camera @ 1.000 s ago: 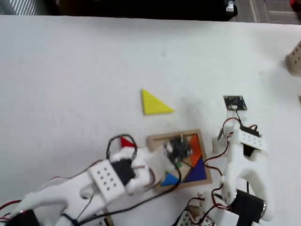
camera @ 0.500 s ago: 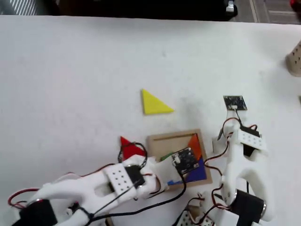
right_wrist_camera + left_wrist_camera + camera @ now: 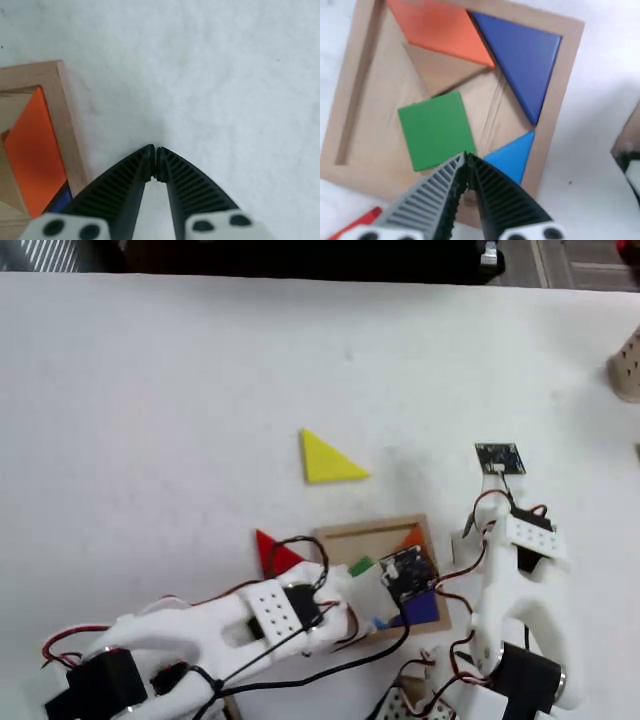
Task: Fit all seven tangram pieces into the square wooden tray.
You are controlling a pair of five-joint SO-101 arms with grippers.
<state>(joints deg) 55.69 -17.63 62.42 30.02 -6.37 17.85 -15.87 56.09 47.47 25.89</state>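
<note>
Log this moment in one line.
left jaws shut over tray; right jaws shut over table; in tray: orange, blue, green, light-blue; outside: yellow, red

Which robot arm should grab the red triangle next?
Probably the left one. The left gripper, shut, sits at the edge of the tray, and the red triangle lies right beside that arm. The right gripper hangs over bare table on the tray's far side.

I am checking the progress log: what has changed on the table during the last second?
The left gripper, shut and empty, has drawn back over the tray toward its near rim, uncovering the green square and more of the red triangle beside the tray. The tray, the yellow triangle and the right arm stayed put.
</note>
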